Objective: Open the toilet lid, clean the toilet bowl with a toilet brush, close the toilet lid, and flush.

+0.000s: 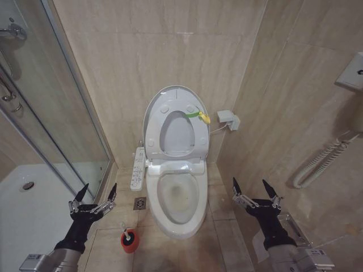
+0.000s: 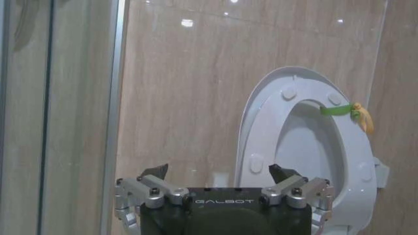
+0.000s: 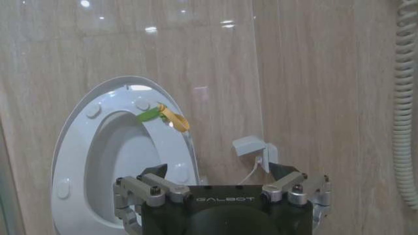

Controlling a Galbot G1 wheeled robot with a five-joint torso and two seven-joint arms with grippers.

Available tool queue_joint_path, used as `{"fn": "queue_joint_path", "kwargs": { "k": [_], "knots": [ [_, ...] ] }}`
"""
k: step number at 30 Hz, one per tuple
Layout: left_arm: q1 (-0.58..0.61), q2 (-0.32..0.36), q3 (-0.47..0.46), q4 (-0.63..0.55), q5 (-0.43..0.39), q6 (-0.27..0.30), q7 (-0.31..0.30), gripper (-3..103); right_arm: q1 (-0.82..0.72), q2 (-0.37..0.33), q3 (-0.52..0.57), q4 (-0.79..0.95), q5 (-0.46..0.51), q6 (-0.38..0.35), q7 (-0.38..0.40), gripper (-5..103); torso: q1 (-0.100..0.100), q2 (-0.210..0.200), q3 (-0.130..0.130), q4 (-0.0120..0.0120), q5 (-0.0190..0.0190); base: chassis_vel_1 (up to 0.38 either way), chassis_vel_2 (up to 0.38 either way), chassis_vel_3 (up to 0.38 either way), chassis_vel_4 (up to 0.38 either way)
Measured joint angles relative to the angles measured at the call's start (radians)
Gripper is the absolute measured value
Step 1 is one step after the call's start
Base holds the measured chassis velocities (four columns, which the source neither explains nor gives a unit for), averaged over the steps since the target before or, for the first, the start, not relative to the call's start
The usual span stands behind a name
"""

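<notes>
Head view: glossy white plastic oval toilet lid (image 1: 156,107) stands raised behind white ceramic toilet bowl (image 1: 177,198). White-handled toilet brush (image 1: 128,236), left of bowl, sits untouched; my left hand (image 1: 96,192) and right hand (image 1: 250,187) gape empty. Scrubbing, closing, flushing remain.

My left pincer (image 1: 95,191) is raised at my lower left, its two black fingers spread wide and pointing up and forward, holding nothing. My right pincer (image 1: 254,188) mirrors it at my lower right, fingers equally splayed and empty. Both forearms rise from below, wrists straight, at about the same height.
</notes>
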Motion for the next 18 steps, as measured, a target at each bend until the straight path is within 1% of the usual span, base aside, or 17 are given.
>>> {"fn": "queue_joint_path", "kwargs": {
  "k": [18],
  "knots": [
    [0.001, -0.001, 0.001, 0.002, 0.005, 0.003, -0.003, 100, 0.0, 0.0, 0.0, 0.0, 0.0, 0.0, 0.0, 100, -0.002, -0.005, -0.003, 0.0, 0.0, 0.0, 0.0, 0.0, 0.0]
  ]
}}
